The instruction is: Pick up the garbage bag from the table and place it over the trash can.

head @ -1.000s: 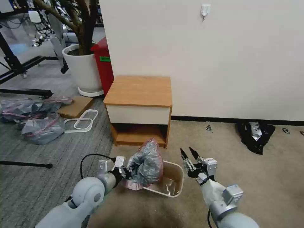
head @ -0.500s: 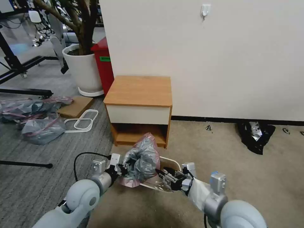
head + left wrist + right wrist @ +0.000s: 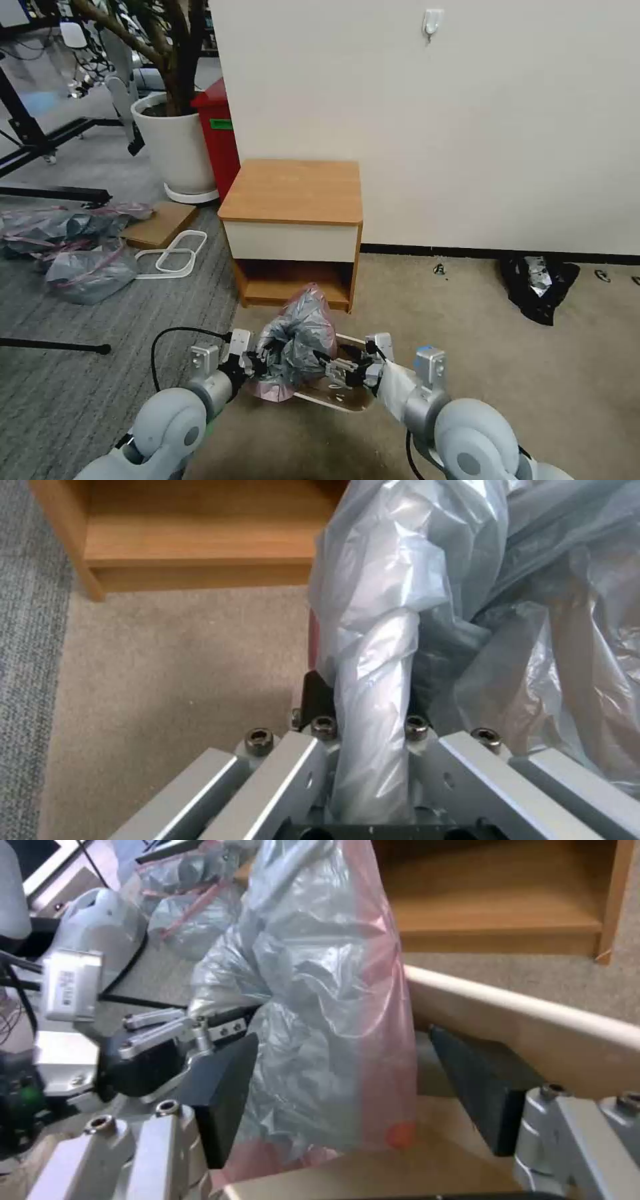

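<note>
Nearest us, our left gripper (image 3: 257, 363) is clamped on a twisted fold of the thin translucent grey plastic garbage bag with its pink rim band (image 3: 297, 340), holding it bunched over the near-left end of the small beige rectangular plastic trash can (image 3: 350, 398) on the carpet. Our right gripper (image 3: 331, 371) reaches in from the other side — its dark pads (image 3: 223, 1090) stand apart, straddling the bag's hanging side without pinching it. We judge the step in hand to be taking a second hold, so the mouth can be opened. The next move calls for closing on one layer near the pink band, then drawing the grippers apart. Beyond stands the small square wood-topped table (image 3: 293, 193) — its top bare.
</note>
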